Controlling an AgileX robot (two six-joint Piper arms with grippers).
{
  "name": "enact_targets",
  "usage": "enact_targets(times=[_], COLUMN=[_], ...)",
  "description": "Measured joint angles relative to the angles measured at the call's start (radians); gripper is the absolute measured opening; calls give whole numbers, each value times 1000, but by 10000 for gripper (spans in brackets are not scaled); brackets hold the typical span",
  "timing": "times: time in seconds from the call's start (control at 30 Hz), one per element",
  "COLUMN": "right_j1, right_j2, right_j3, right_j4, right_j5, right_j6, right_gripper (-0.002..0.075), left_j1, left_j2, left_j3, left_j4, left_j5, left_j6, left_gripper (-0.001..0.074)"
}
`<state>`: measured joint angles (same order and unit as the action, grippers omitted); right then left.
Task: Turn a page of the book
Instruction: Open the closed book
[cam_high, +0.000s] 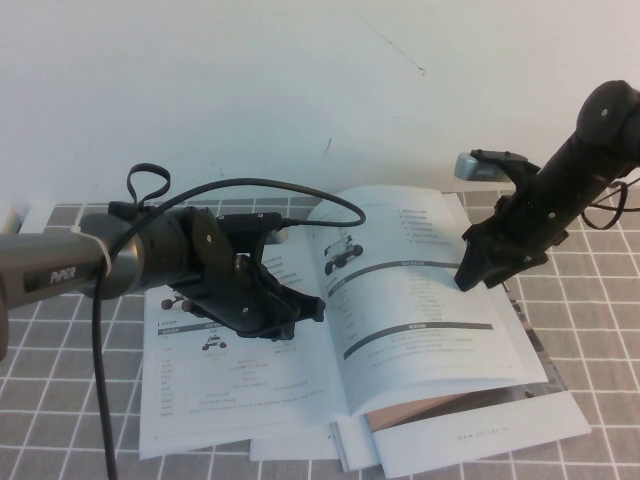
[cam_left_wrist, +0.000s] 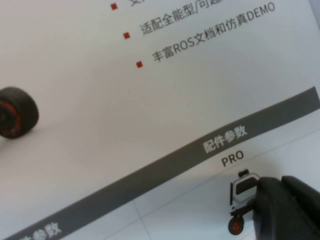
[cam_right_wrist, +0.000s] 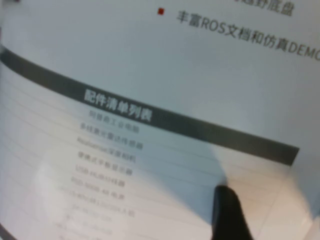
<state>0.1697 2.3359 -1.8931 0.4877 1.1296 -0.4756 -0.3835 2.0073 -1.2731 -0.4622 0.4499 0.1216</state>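
The book (cam_high: 250, 385) lies open on the table, its white pages printed with small wheeled-robot photos and dark grey bars. My left gripper (cam_high: 300, 308) lies low across the left-hand page, close to the spine. In the left wrist view its black tip (cam_left_wrist: 285, 210) sits beside a small robot photo. My right gripper (cam_high: 468, 272) is open and comes down from the right onto the right-hand page (cam_high: 420, 320), which bows upward. One black finger (cam_right_wrist: 227, 212) shows just over that page's text table in the right wrist view.
Other white booklets (cam_high: 480, 432) with a pinkish-brown edge lie under the book at the front right. A grey grid-patterned cloth (cam_high: 590, 330) covers the table. A black cable (cam_high: 100, 400) hangs from the left arm. A white wall stands behind.
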Motion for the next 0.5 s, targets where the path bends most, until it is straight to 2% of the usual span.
enact_targets(times=[0.13, 0.5], right_j1=[0, 0], right_j2=[0, 2], right_j3=[-6, -112], right_j4=[69, 106], right_j5=[5, 75], right_j6=[-30, -42], right_gripper=[375, 375], left_j1=[0, 0], left_j2=[0, 0], left_j3=[0, 0], left_j4=[0, 0], left_j5=[0, 1], left_j6=[5, 20], left_gripper=[-4, -4])
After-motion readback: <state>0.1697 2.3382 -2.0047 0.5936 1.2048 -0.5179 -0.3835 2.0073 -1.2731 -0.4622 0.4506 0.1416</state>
